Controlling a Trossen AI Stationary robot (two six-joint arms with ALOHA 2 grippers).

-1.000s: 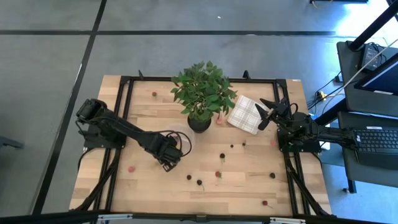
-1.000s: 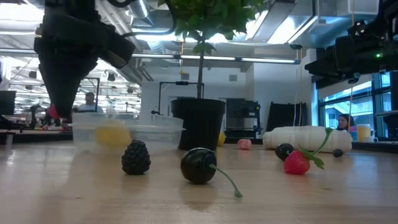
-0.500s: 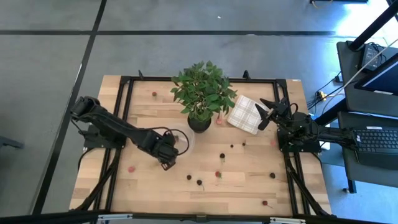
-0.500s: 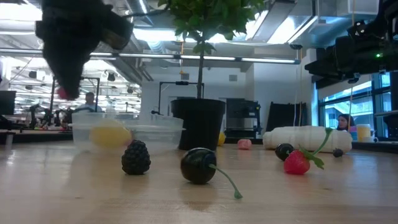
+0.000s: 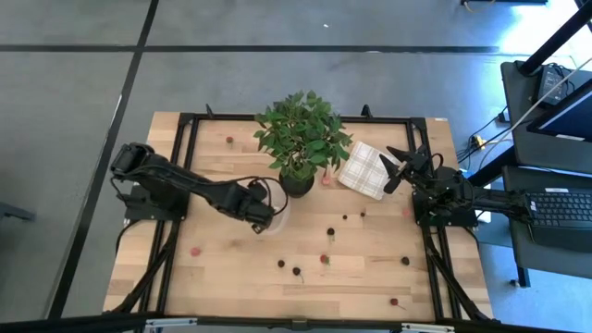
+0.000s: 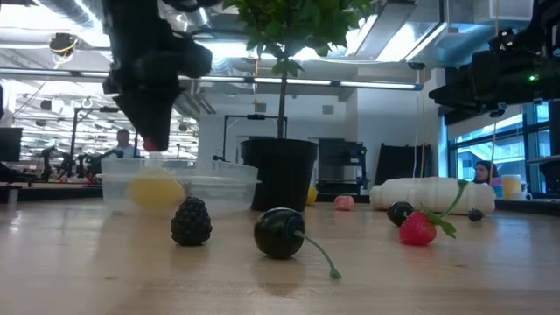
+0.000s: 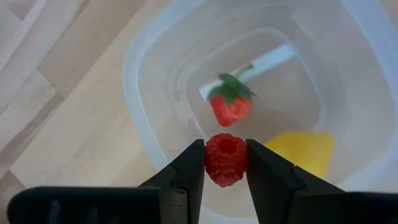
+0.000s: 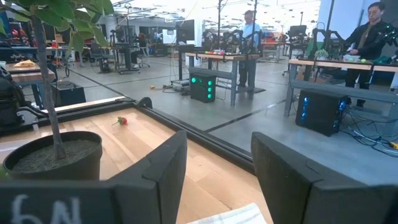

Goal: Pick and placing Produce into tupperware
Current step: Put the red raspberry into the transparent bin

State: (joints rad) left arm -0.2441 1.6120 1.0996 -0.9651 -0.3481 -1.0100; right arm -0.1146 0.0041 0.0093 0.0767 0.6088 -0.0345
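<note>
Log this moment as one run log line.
left gripper: shut on raspberry, over tupperware | inside: strawberry, lemon | right gripper: open, waiting near cloth

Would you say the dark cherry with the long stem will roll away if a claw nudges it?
Probably: the cherry looks round and glossy, so it may slip or roll. Its curved stem rests on the table and might limit that. It looks light.

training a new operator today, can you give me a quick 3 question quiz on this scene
1. True or false: the left gripper holds a raspberry over the tupperware.
2. Which fruits already lie inside the tupperware?
3. The right gripper is: A) shut on a cherry, B) open and waiting near the checked cloth, C) inside the plant pot.

Key: 1 true. 2 a strawberry and a lemon. 3 B.
</note>
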